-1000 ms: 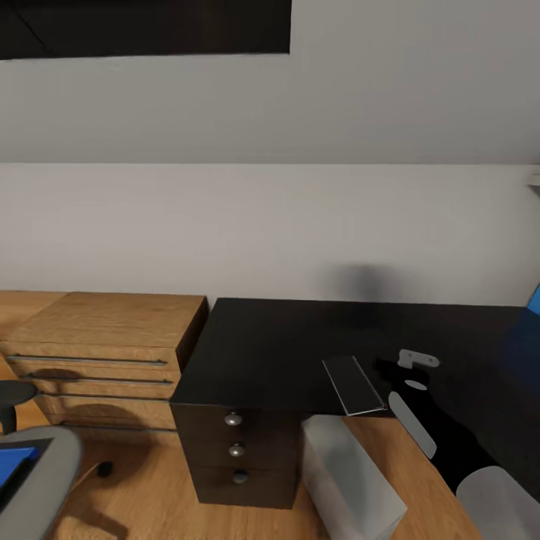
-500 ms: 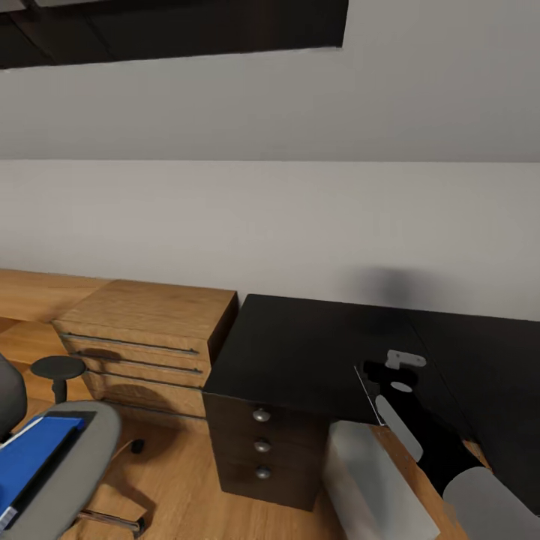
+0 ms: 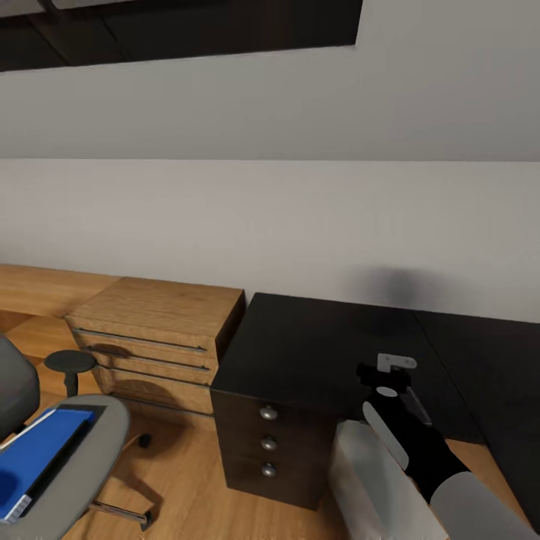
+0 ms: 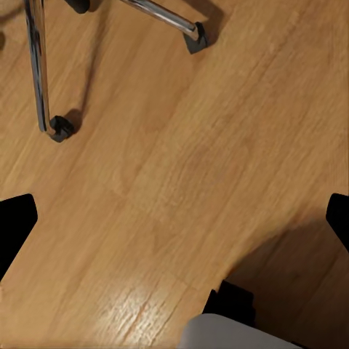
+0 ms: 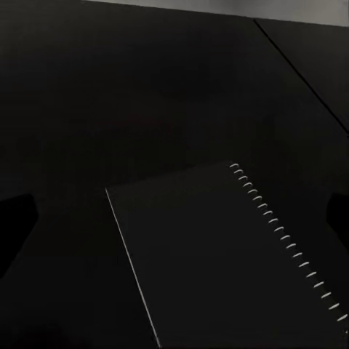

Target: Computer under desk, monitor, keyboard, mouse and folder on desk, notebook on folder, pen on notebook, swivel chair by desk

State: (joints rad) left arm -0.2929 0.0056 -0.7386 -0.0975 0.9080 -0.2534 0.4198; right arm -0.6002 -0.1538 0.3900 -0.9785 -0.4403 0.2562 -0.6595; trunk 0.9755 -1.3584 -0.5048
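I can read no text, label, brand or number on anything in front of me (the small pale patch at the corner of the folder [image 3: 34,459] on the swivel chair [image 3: 71,465] is too blurred to make out).

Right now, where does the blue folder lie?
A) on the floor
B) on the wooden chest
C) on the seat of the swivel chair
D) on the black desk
C: in the head view the folder lies flat on the grey seat of the swivel chair, left of the desk.
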